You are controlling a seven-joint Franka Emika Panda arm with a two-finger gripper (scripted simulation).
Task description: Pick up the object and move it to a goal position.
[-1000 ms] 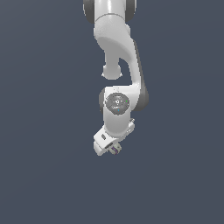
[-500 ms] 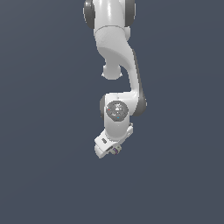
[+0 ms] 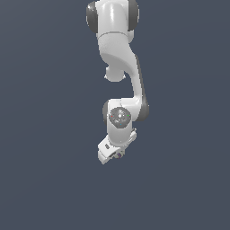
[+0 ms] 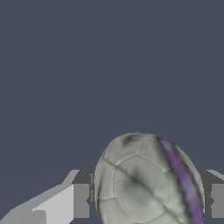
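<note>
My tool [image 3: 117,155] is still open around the ball [image 4: 148,181], which sits between its two fingers [image 4: 81,200], and I judge that a round surface could roll or squirt out if I swing too sharply toward the goal.

Partial views — ball and fingers mostly cut off or too small

Wrist view: the ball [image 4: 148,181] runs off the picture's edge, its underside unseen; it hides the inner faces of both fingers [image 4: 81,200], so contact cannot be confirmed. Exterior view: the gripper [image 3: 117,155] is small and blurred — fingertips indistinct, the ball there only a dark speck. The arm [image 3: 119,58] is cut by the frame's upper edge.
</note>
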